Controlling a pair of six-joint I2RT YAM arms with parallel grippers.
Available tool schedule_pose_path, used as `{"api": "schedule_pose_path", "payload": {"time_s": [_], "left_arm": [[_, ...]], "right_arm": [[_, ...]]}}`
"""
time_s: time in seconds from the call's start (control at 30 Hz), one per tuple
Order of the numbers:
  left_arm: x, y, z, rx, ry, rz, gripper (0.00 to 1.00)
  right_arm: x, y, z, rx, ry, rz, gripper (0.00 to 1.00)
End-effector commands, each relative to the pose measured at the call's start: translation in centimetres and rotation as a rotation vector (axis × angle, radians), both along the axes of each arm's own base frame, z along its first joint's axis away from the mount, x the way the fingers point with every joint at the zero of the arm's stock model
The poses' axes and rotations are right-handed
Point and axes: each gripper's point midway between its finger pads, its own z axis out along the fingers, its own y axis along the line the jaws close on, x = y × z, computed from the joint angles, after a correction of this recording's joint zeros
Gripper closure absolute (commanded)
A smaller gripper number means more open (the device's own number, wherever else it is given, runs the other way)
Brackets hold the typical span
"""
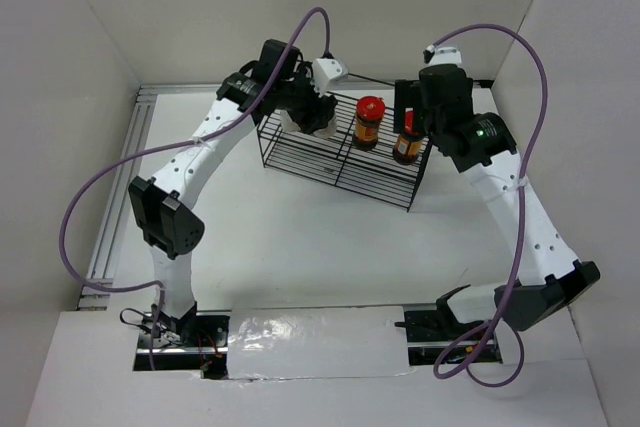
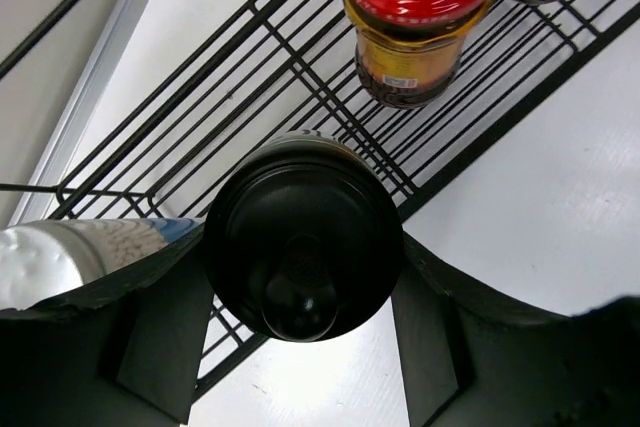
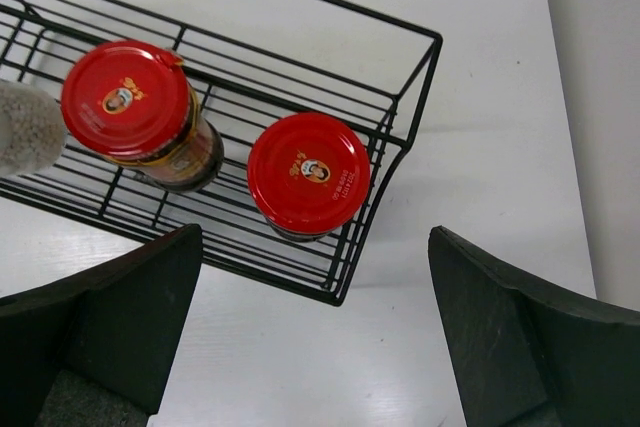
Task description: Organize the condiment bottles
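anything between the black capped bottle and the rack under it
Nothing visible does. The left gripper holds the bottle right over bare rack wires; the shaker stands to one side and a red-lid jar farther along, both clear of it. The spot directly under the bottle is hidden.

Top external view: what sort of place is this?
Probably a lab test cell: white panels box in a white table, the left arm and right arm are bolted at its near edge, and a wire rack holds jars.
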Motion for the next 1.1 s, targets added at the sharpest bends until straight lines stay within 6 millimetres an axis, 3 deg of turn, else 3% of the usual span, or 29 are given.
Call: {"api": "schedule_pose_path", "payload": {"time_s": [0.0,0.23,0.3,0.4,0.43,0.57,0.67,0.83,1.07], "left_arm": [[2.0,-1.0,0.7,-0.032,-0.066,0.022,1.0],[3.3,-1.3,-1.9,-0.011,-0.029,0.044,1.0],[3.3,-1.5,-2.3,-0.012,-0.018,0.043,0.94],[3.4,-1.5,-2.8,-0.007,-0.006,0.045,0.51],[3.4,-1.6,-3.1,-0.005,0.0,0.042,0.31],[3.3,-1.7,-3.0,-0.011,0.01,0.042,0.03],[3.2,-1.8,-2.1,-0.029,0.001,0.041,0.01],[3.1,-1.8,1.1,-0.074,-0.068,0.037,0.01],[1.1,-2.2,5.7,-0.167,-0.1,-0.007,0.01]], "right_arm": [[-0.3,-0.5,1.0,0.041,-0.045,-0.013,0.0],[-0.5,-0.9,0.5,0.043,-0.032,-0.016,0.0],[-0.5,-1.1,0.6,0.043,-0.034,-0.021,0.0],[-0.6,-1.1,0.4,0.043,-0.031,-0.018,0.0],[-0.6,-1.3,0.3,0.043,-0.029,-0.021,0.0],[-0.6,-1.4,-0.3,0.042,-0.013,-0.02,0.0],[-0.5,-1.4,-0.8,0.047,0.0,-0.016,0.0],[0.0,-2.1,-1.5,0.073,0.016,-0.029,0.0],[0.9,-5.6,-0.8,0.139,-0.009,-0.119,0.0]]}}
